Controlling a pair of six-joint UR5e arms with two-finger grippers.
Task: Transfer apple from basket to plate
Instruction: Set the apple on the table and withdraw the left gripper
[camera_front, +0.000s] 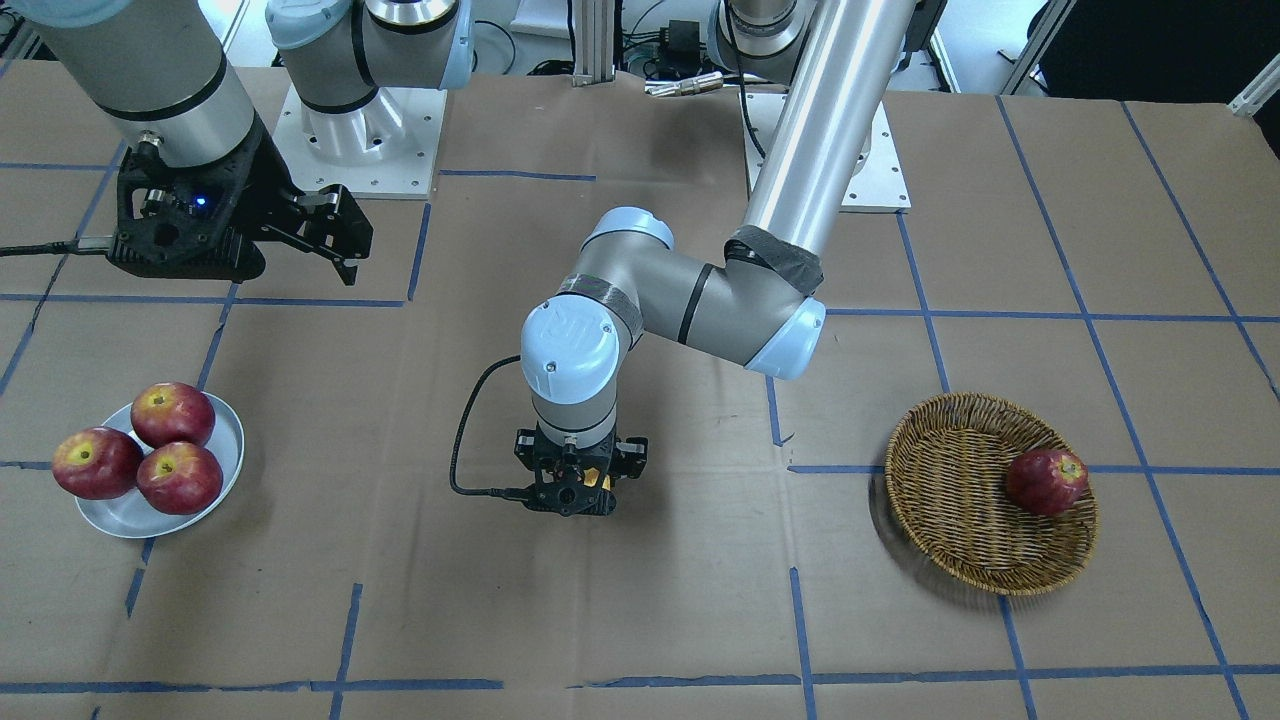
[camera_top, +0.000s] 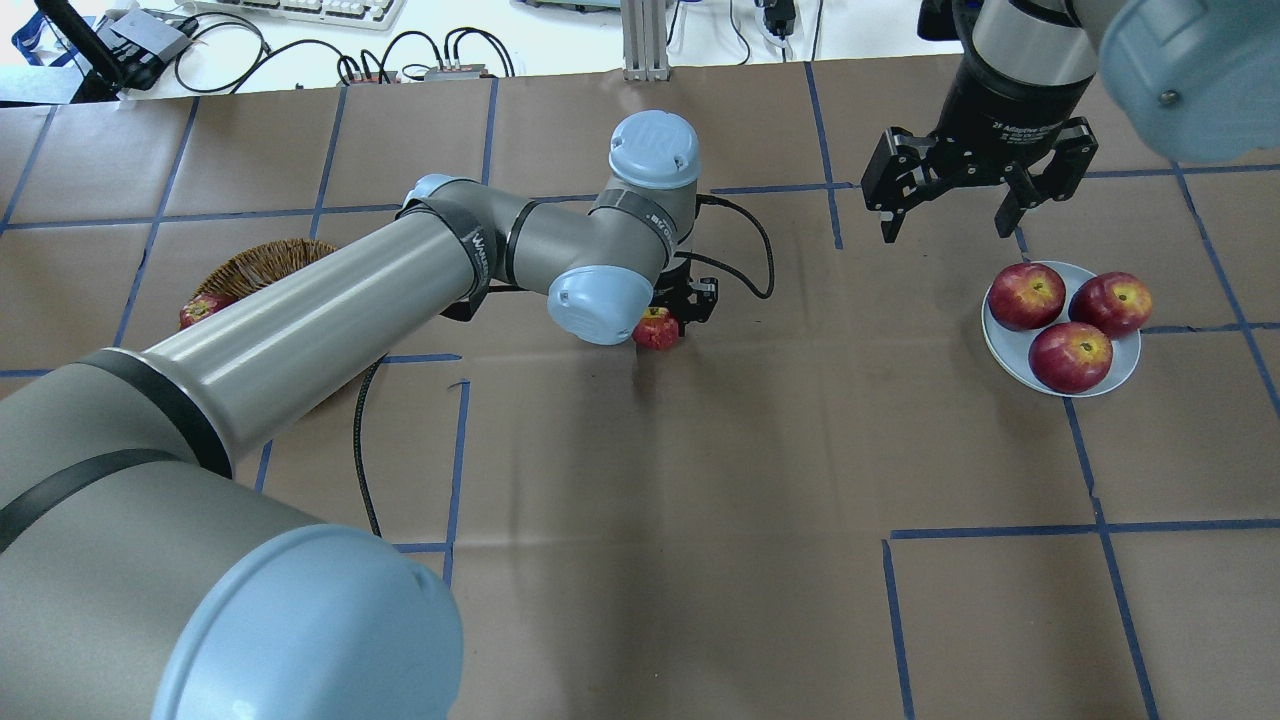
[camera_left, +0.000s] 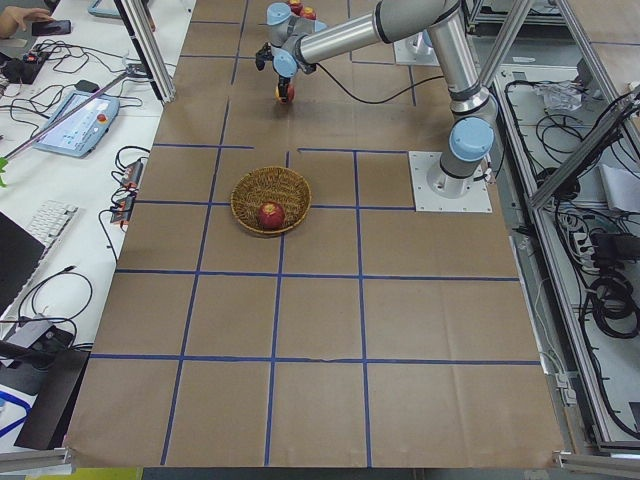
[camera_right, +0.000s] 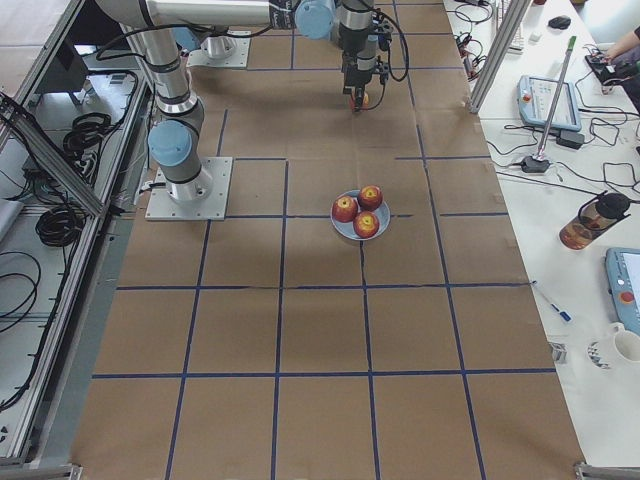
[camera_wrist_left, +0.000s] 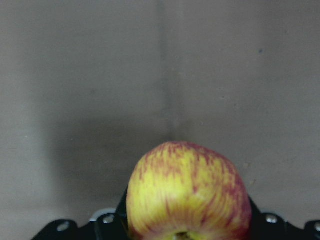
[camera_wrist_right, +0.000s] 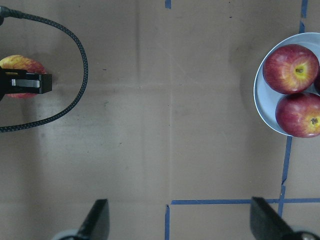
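My left gripper (camera_top: 668, 318) is around the yellow-streaked pinkish-red apple (camera_top: 656, 330) low over the middle of the table. The apple fills the bottom of the left wrist view (camera_wrist_left: 187, 197) and shows at the left edge of the right wrist view (camera_wrist_right: 19, 64). The wicker basket (camera_front: 940, 480) lies off to my left, with one dark red apple (camera_front: 1046, 482) in it. The pale plate (camera_front: 125, 515) lies off to my right and bears three red apples (camera_front: 172, 414). My right gripper (camera_top: 945, 215) is open and empty, hovering behind the plate.
The table is covered in brown paper with a grid of blue tape (camera_front: 930, 315). A black cable (camera_front: 462, 440) loops from my left wrist. My left arm's long link (camera_top: 300, 320) passes over the basket in the overhead view.
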